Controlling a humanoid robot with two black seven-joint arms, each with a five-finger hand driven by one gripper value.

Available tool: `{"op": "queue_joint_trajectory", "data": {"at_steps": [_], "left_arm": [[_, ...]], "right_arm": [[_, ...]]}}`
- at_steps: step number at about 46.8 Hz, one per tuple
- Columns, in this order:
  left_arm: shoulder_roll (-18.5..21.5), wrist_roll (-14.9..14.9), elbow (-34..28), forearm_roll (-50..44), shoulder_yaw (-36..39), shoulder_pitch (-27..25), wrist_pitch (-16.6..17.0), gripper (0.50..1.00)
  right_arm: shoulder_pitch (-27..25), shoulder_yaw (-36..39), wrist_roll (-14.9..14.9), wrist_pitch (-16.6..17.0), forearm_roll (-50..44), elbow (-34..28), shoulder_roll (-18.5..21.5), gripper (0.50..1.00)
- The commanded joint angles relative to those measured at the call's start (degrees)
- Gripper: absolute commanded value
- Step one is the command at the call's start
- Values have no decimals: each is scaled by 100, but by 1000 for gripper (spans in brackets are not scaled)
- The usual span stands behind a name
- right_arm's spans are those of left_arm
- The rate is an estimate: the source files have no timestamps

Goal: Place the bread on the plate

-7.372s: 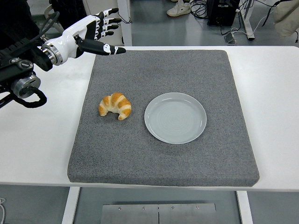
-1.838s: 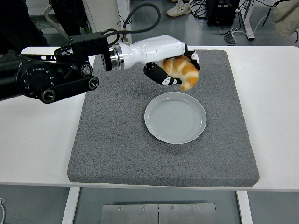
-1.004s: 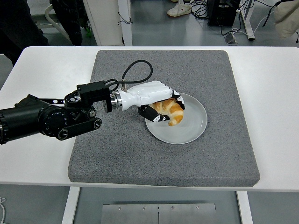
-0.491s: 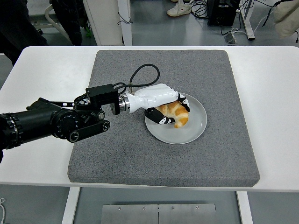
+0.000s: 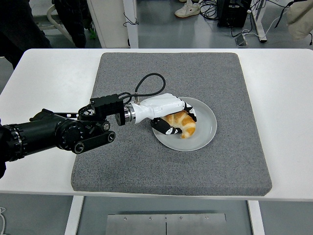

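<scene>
While the bread now sits low inside the plate, the release is not yet complete; status as follows.

Change: compared with half a second ago, the left hand [image 5: 173, 120] has come down slightly and drawn toward the near-left part of the plate [image 5: 208, 127]; about two seconds ago it held the bread [image 5: 182, 123] in the air beyond the plate's far rim.

Bread position: the bread, a croissant, lies over the left half of the plate and appears to touch its surface, though the contact is partly hidden by the hand.

Hand state: the left hand is curled around the croissant, its white back on top and the dark fingers [image 5: 168, 129] wrapped under the near side. It has not let go.

Plate position: on the grey mat [image 5: 127, 166], right of centre, apparently where it was at the start.

Mat: covers the middle of the white counter [image 5: 44, 83].

Right arm: not visible.

Meaning for the task: transport is judged finished and the bread delivered to its target. Remaining steps are to spread the fingers and withdraw the hand.

Caution: fingers tucked under the croissant could drag it, or shift the plate, on withdrawal; lifting clear before pulling back is advised.
</scene>
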Motion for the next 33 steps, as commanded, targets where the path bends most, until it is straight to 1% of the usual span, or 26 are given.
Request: {"op": "queue_joint_trajectory", "data": {"at_steps": [1,15,23,28,33], "left_arm": [[-57,0,71,-134,7,9,1,500],[-92,0,97,-266,-2,9,1,500],[-92,0,106,-257,-19,97,1,500],[-92,-9,97,-257,-28,132,1,566],[-92,-9,97,-266,-28,132,1,620]], "right_arm": [[0,0,-6,1,-1,1,0,1000],[0,0,3,1,-1,1,0,1000],[0,0,-6,1,-1,1,0,1000],[0,0,-6,1,-1,1,0,1000],[0,0,3,1,-1,1,0,1000]]}}
